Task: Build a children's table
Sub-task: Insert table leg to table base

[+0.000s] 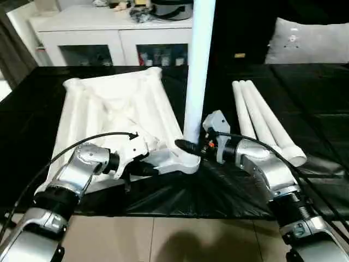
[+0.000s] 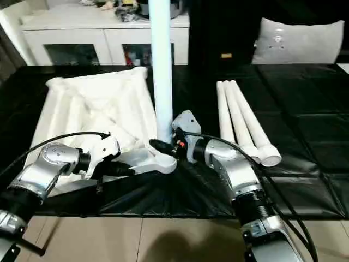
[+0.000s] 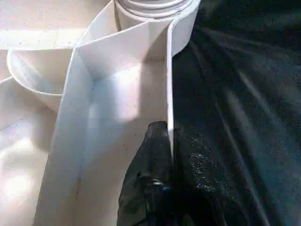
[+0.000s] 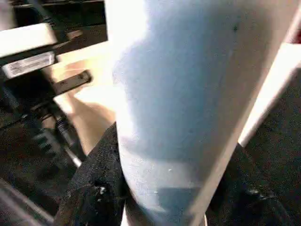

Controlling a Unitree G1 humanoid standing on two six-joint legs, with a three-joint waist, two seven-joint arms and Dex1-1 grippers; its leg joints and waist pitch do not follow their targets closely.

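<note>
Your white plastic square tabletop lies upside down on the black sheet-covered work surface, ribbed underside up, its near right corner socket close to the surface's front edge. One white tapered round tube leg stands upright in that socket, rising out of the picture's top. Your right gripper clasps this leg just above the socket, a black finger on each side of the tube; in the right wrist view the fingers hug the tube's base. Your left gripper is pinched closed on the tabletop's thin near rim, just left of the socket; the left wrist view shows its fingers pressed against that wall. To the right, well apart from the tabletop, three more white tube legs lie side by side, with bare black surface around them. Behind the surface's far edge stands a white cabinet with glass doors. Tan floor tiles show below the front edge.
</note>
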